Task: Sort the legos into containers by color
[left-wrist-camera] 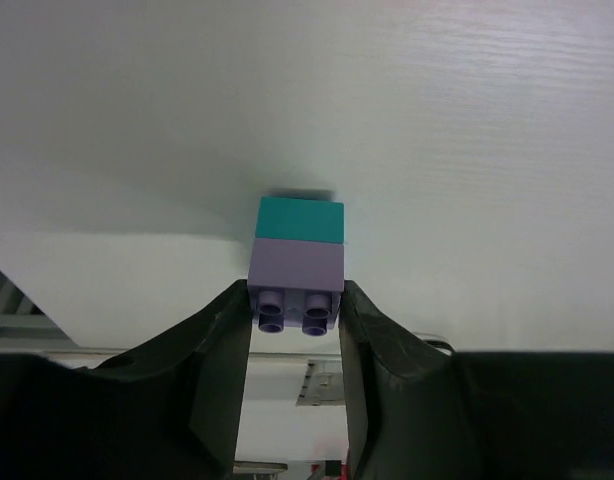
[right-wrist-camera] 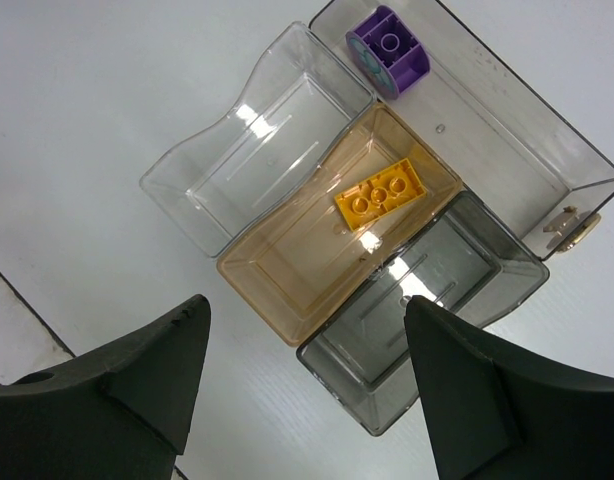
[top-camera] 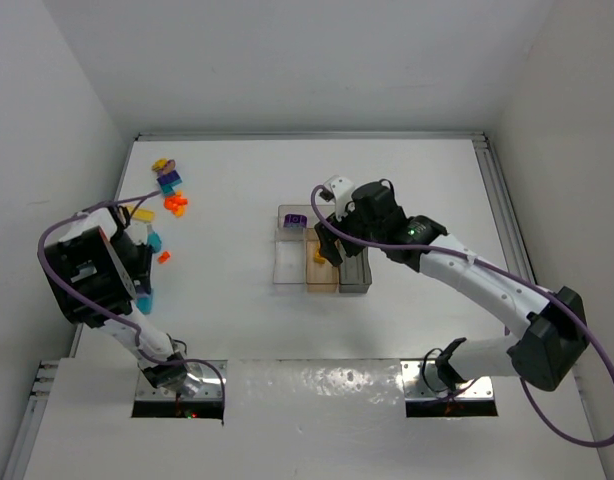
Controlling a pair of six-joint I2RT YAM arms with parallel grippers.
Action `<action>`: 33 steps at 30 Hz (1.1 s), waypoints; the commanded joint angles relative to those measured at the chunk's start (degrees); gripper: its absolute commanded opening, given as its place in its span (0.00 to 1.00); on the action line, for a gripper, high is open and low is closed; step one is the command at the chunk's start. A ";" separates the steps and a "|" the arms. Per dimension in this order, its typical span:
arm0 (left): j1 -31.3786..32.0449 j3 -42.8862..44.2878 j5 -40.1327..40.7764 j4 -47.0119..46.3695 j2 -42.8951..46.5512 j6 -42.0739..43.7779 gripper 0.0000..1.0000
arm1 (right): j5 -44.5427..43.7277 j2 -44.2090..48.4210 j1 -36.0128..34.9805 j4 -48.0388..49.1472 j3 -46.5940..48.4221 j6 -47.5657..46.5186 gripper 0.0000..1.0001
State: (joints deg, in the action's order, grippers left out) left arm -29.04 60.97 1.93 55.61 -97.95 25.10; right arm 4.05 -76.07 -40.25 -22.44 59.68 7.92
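My left gripper [left-wrist-camera: 295, 312] is shut on a stacked lego, its purple brick [left-wrist-camera: 296, 272] pinched between the fingertips and a teal brick [left-wrist-camera: 300, 219] attached on the far end, against the white table. In the top view this arm [top-camera: 87, 270] sits at the left edge. Loose legos lie nearby: orange [top-camera: 175, 204], purple [top-camera: 169, 181], yellow [top-camera: 142, 213] and teal [top-camera: 154, 240]. My right gripper [right-wrist-camera: 307, 303] hangs open and empty above the containers [top-camera: 290, 262]. The amber bin [right-wrist-camera: 287, 265] holds a yellow brick [right-wrist-camera: 380, 190]. The long bin [right-wrist-camera: 507, 130] holds a purple piece [right-wrist-camera: 387, 45].
A clear bin [right-wrist-camera: 242, 165] and a grey bin [right-wrist-camera: 427, 300] flank the amber one, both empty. A small orange brick [top-camera: 164, 257] lies close to the left arm. White walls enclose the table, with a metal rail [top-camera: 502, 200] along the right edge.
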 commanded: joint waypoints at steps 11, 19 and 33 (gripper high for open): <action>14.43 30.52 -30.93 3.56 9.35 -12.59 0.00 | 2.36 -1.18 -0.09 12.05 7.72 10.93 0.78; 23.49 30.78 -34.45 -14.48 15.60 -29.84 0.00 | -5.18 -11.98 -8.51 23.85 19.05 15.81 0.78; 31.94 28.50 -37.00 -12.46 18.76 -31.34 0.00 | -7.38 -26.49 -11.43 31.40 28.74 19.85 0.83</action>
State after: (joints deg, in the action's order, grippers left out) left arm 2.57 89.65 -33.21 44.86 -81.80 -5.04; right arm -0.91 -102.21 -51.16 4.89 84.95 27.05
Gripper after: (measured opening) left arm 0.344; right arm 0.837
